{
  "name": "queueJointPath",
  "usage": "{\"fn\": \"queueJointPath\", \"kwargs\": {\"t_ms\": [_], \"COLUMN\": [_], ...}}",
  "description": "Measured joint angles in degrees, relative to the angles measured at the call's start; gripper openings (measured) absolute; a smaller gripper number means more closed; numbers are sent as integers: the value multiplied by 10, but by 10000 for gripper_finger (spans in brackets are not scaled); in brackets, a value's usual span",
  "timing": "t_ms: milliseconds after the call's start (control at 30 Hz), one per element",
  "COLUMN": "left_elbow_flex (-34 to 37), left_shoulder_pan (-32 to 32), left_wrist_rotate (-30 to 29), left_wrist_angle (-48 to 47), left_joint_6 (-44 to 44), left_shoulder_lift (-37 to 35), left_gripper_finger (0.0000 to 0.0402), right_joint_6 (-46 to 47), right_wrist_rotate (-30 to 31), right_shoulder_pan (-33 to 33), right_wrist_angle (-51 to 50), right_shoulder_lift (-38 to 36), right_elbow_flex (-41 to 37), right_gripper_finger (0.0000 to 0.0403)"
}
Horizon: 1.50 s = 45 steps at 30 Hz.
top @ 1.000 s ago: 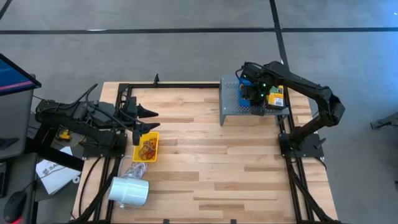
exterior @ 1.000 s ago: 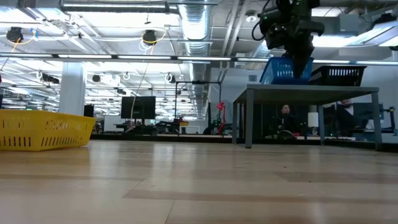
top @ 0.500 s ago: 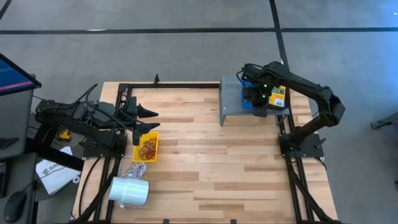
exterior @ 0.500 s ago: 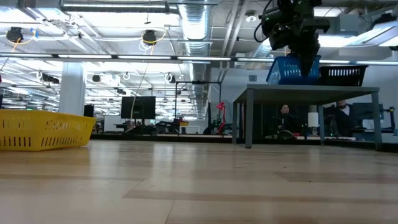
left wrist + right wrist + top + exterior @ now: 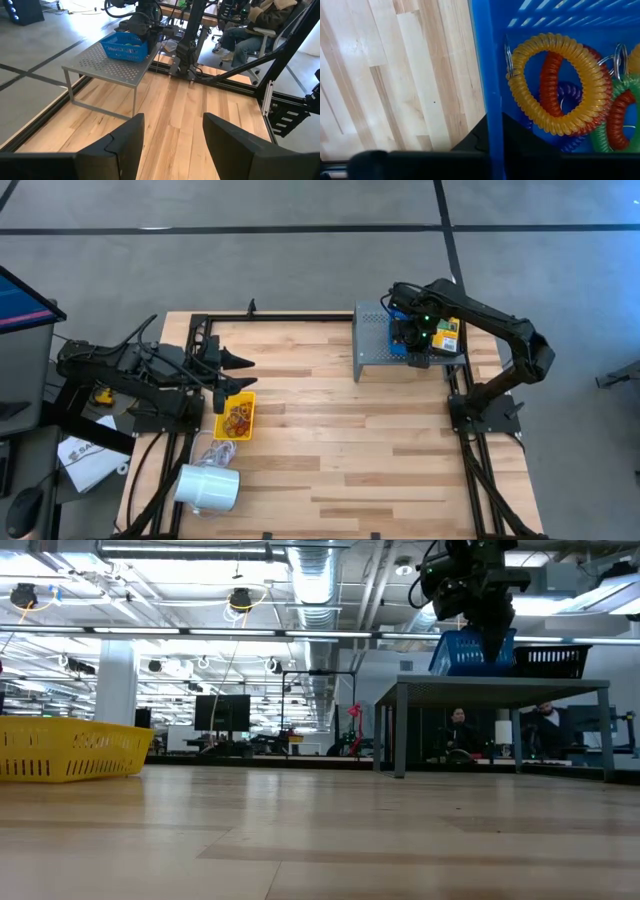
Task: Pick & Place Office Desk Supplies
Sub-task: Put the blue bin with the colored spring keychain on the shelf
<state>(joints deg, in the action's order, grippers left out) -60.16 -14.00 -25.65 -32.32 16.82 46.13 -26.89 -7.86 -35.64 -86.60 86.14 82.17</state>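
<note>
Blue basket [image 5: 399,337] farther along the shelf [image 5: 375,357] than before, right fingers [image 5: 492,137] clamped on its rim.

We see coiled bands [image 5: 560,85], yellow, red, green and purple, heaped in the blue basket [image 5: 485,75]

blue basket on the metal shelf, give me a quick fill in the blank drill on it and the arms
1. The blue basket stands on the grey metal ____.
2. The right pincer is closed on the basket's ____.
3. The coiled bands lie ____ the blue basket.
4. The yellow tray sits near the ____ pincer.

Missing words: shelf; wall; inside; left
</note>
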Motion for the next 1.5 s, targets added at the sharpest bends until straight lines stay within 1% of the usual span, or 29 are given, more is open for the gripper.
{"fn": "queueJointPath", "kwargs": {"t_ms": [200,533,733,933,1300,1500], "left_elbow_flex": [0,0,0,0,0,0], "left_shoulder_pan": [0,0,0,0,0,9], "left_wrist_rotate": [0,0,0,0,0,0], "left_wrist_angle": [0,0,0,0,0,0], "left_joint_6": [0,0,0,0,-1,-4], "left_shoulder_lift": [0,0,0,0,0,0], "left_gripper_finger": [197,197,197,197,197,197], "right_joint_6": [3,16,16,16,29,43], "right_wrist_rotate": [-9,-7,-3,3,3,3], "right_shoulder_pan": [0,0,0,0,0,0], "right_wrist_angle": [-1,3,4,4,-8,-13], "right_shoulder_lift": [1,1,1,1,1,1], "right_elbow_flex": [0,-1,-1,-1,0,21], "right_gripper_finger": [34,100,124,134,135,136]}}
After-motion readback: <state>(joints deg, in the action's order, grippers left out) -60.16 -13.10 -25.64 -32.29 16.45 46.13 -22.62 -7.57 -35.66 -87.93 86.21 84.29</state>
